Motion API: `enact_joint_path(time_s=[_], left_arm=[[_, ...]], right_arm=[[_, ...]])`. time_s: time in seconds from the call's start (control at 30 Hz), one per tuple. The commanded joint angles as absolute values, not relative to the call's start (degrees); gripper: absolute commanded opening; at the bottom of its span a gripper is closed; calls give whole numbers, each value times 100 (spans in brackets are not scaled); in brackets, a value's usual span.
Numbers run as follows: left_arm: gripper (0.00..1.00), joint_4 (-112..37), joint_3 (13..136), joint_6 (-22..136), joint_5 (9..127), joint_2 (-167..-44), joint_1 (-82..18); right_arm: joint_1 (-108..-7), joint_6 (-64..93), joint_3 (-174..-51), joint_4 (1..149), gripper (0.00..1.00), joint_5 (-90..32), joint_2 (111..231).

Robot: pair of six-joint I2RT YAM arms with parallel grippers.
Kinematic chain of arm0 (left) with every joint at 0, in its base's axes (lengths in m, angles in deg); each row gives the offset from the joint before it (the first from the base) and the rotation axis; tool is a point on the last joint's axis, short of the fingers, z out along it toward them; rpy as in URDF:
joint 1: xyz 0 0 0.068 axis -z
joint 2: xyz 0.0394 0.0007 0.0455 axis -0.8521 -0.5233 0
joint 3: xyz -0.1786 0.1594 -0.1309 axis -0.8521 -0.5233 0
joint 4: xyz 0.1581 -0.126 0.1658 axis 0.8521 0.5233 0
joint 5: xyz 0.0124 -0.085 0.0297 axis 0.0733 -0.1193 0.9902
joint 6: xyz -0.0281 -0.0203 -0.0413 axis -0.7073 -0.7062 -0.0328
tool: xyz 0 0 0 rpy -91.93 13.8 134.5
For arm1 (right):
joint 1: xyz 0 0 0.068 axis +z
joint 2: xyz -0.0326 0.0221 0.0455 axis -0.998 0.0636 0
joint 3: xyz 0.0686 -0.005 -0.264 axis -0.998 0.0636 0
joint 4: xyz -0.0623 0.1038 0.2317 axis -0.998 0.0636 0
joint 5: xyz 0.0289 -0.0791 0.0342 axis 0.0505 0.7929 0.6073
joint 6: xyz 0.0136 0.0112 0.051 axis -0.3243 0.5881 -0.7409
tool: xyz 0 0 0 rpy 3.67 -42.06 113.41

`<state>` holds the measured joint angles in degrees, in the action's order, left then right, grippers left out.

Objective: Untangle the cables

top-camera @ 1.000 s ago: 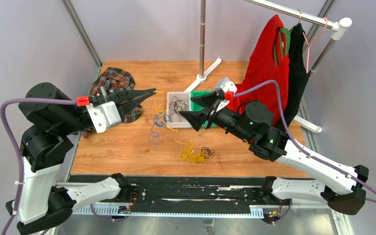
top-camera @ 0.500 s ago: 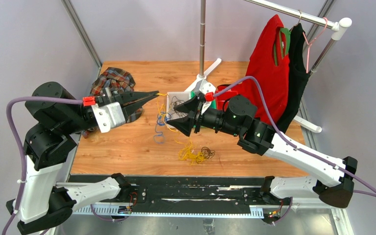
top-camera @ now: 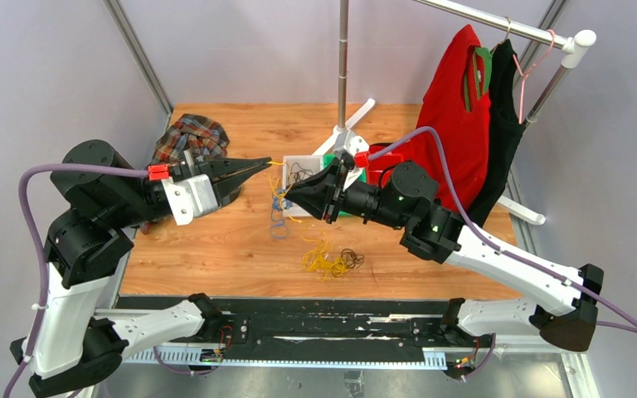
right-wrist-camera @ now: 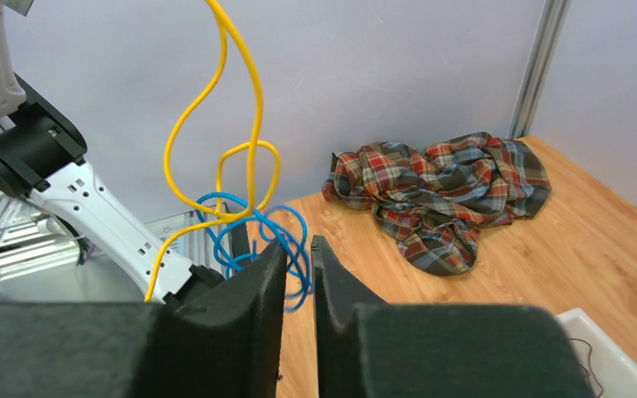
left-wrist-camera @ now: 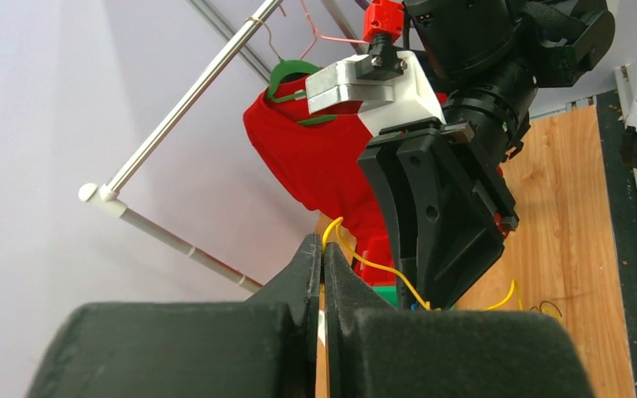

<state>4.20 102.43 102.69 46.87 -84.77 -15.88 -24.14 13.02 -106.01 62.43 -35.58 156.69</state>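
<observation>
My left gripper [top-camera: 264,161] [left-wrist-camera: 323,249] is shut on a yellow cable [top-camera: 275,181] [left-wrist-camera: 373,265], pinched at the fingertips and held above the table. That yellow cable [right-wrist-camera: 258,99] hangs in loops, and a curly blue cable [top-camera: 279,225] [right-wrist-camera: 216,199] dangles tangled in it. My right gripper [top-camera: 287,192] [right-wrist-camera: 299,245] reaches in from the right. Its jaws are drawn almost together, with blue strands in the narrow gap at the tips. A second yellow bundle [top-camera: 322,259] and a small black cable [top-camera: 350,257] lie on the wood near the front.
A white tray [top-camera: 296,157] holding a black cable sits just behind the right gripper. A plaid cloth [top-camera: 191,137] [right-wrist-camera: 440,199] lies at the back left. Red [top-camera: 456,108] and black [top-camera: 506,116] garments hang from a rack at the right. A pole [top-camera: 344,66] stands behind.
The right gripper swung left to the hanging cables and its jaws went from wide open to nearly together. The left gripper shifted slightly right, still pinching the yellow cable.
</observation>
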Motion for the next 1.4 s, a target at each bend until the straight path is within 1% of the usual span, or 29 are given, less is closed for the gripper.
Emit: enact_joint_path(time_s=[0.0, 0.03, 0.07, 0.4, 0.57, 0.7, 0.8, 0.93, 1.1, 1.37], left_arm=[[0, 354, 10301, 10314, 4680, -8430, -1555], [0, 352, 10332, 10329, 4699, -8430, -1555], [0, 348, 10366, 10352, 4725, -8438, -1560], [0, 342, 11094, 10766, 5011, -8552, -1555], [0, 342, 11379, 10910, 5096, -8557, -1555], [0, 346, 11560, 10995, 5171, -8561, -1555], [0, 341, 11637, 10985, 5166, -8546, -1555], [0, 351, 11467, 10909, 5127, -8465, -1555], [0, 352, 11178, 10826, 5067, -8358, -1556], [0, 341, 11052, 10531, 5023, -8333, -1555]], right_arm=[[-2465, 1212, -10513, 6118, 8, -3324, 15662], [-2465, 1225, -10469, 6161, 2, -3234, 15646], [-2465, 1226, -10405, 6183, 1, -3151, 15629], [-2542, 1390, -9538, 6289, 1, -2208, 15453], [-3193, 1003, -8902, 6213, 1, -1685, 15379], [-3858, 730, -8397, 6298, 1, -1488, 15534], [-4124, 768, -8103, 6292, 1, -1268, 15683], [-4136, 1060, -8264, 6423, 1, -836, 15965], [-4218, 1352, -8839, 6596, 1, -331, 16359], [-4482, 1684, -9587, 6591, 1, -147, 17256]])
